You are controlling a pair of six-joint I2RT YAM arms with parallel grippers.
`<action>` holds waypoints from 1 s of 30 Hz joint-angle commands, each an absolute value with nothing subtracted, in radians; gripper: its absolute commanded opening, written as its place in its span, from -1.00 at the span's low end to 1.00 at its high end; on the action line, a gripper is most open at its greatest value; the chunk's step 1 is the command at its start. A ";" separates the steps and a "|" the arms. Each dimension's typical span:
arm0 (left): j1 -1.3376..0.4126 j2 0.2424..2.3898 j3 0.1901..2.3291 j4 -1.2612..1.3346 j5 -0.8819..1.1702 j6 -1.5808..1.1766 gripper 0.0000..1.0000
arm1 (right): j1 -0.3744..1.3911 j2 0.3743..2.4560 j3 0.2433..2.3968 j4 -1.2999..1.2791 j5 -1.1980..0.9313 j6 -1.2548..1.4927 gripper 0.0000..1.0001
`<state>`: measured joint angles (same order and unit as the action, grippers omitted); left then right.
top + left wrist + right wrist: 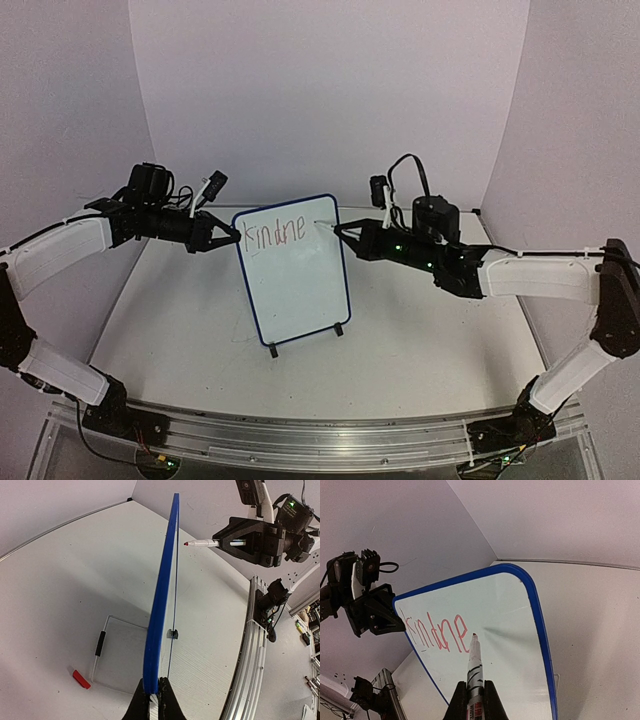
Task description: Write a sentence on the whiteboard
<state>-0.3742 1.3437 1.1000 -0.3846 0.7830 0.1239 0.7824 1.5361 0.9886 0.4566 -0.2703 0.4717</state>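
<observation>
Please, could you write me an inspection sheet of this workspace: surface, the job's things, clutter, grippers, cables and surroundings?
Surface: white table, no spills or marks seen.
Job's things: whiteboard standing upright; sentence in red, only "kindne" written; red marker, its tip seemingly just off the board.
Clutter: small red piece, perhaps the marker's cap, lying behind the board.
Grippers: left gripper shut on the whiteboard's side edge; right gripper shut on the marker.
Cables: black cable looping above the right arm, away from the board.
Surroundings: white walls on three sides; metal rail at the near edge.
</observation>
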 commanded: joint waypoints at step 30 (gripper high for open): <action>-0.398 1.368 1.111 -0.471 0.726 0.179 -1.00 | 0.772 1.631 1.069 0.513 -0.294 0.458 -1.00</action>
